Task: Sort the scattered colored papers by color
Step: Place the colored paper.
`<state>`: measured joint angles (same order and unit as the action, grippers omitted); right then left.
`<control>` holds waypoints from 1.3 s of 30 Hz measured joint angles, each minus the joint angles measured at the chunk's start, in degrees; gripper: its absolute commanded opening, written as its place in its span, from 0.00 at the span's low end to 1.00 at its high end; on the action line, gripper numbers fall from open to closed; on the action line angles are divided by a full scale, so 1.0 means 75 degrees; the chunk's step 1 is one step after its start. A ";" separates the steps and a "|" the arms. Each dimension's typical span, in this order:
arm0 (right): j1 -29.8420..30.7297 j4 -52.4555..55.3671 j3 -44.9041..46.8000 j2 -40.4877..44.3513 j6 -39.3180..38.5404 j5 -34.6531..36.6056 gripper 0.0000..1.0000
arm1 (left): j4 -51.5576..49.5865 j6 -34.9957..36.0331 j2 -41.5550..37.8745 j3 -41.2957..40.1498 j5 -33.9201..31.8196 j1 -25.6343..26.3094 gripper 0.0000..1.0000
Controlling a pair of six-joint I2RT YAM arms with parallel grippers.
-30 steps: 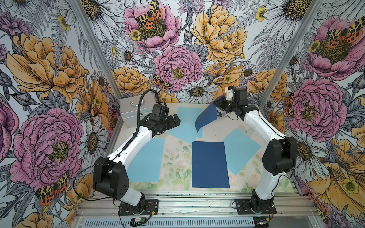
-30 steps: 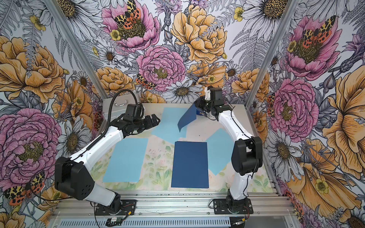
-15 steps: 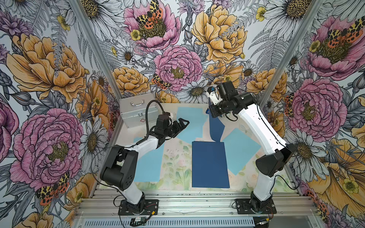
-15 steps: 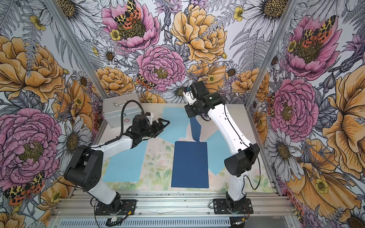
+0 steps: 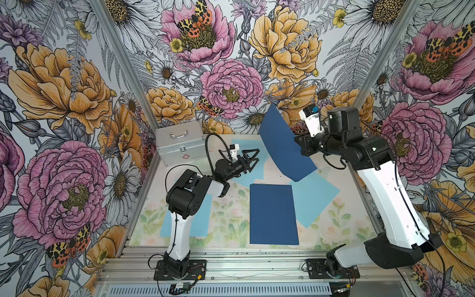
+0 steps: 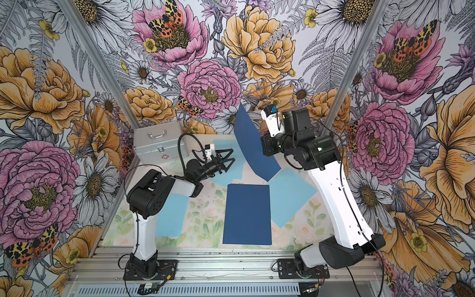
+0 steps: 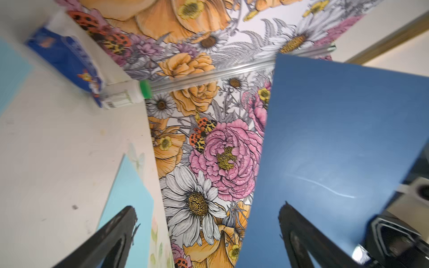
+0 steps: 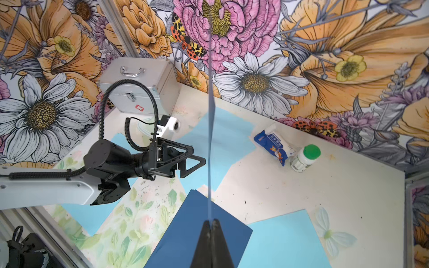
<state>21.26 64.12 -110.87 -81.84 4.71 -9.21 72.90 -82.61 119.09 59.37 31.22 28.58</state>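
- Floral walls [image 5: 231, 84] all round, pale table [image 5: 226, 218] below with light blue sheets [image 5: 313, 198] scattered
- I've got the right tool [image 8: 210, 222] clenched on a navy sheet [image 5: 282, 146], hanging on edge in the air
- Left tool [image 5: 257, 155] spread wide, empty, just beside it
- Flat navy sheet [image 5: 272, 213] lies below, toward the arm bases, long axis near-to-far; right arm's job, I reckon

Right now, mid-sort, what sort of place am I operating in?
Most likely a staged robot test booth, not a real room: floral-printed wall panels in aluminium framing close in a table, the left arm and right arm are bolted to a slotted rail at its front, with props like a silver case.
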 measured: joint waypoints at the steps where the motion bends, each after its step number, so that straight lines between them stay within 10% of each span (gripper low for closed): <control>1: -0.0178 -0.0184 0.0414 0.0128 0.0166 -0.0090 0.00 | 0.0146 0.0000 0.0009 0.0262 0.0006 0.0140 0.98; 9: -0.1606 -0.1282 0.2774 0.0044 0.1268 -0.1020 0.00 | 0.0746 0.0006 0.0219 0.1288 0.0029 0.0764 0.93; 24: -0.2789 -0.2532 0.3442 0.0606 0.2186 -0.2436 0.00 | 0.0740 0.0262 0.0335 0.0851 0.0023 0.0711 0.76; 39: -0.3535 -0.3171 0.4269 0.0851 0.2801 -0.3159 0.00 | -0.0495 0.1172 0.0169 0.0673 0.0017 0.0807 0.15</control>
<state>-5.26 40.34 -78.85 -75.46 25.71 -32.91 69.19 -73.82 120.36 64.42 31.35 34.63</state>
